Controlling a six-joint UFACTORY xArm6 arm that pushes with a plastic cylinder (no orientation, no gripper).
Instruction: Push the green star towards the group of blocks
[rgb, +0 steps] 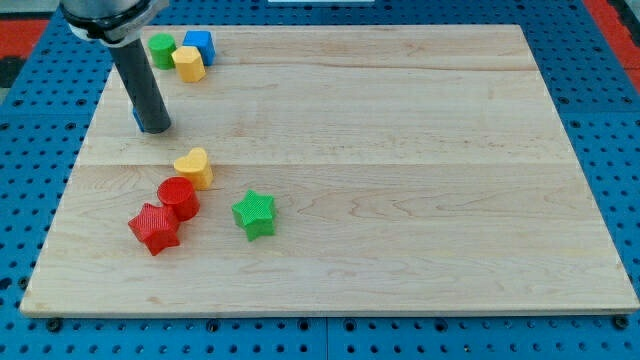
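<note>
The green star (254, 213) lies on the wooden board (400, 150) in the lower left part. Just to its left stands a group: a yellow heart (193, 166), a red cylinder (179, 198) and a red star (154, 228). The green star is apart from them by a small gap. My tip (153, 129) rests on the board at the upper left, above the yellow heart and well away from the green star. A small blue block is partly hidden behind the rod at its lower end.
A second cluster sits at the board's top left corner: a green cylinder (162, 49), a yellow block (189, 63) and a blue block (199, 45). A blue pegboard surface (600, 120) surrounds the board.
</note>
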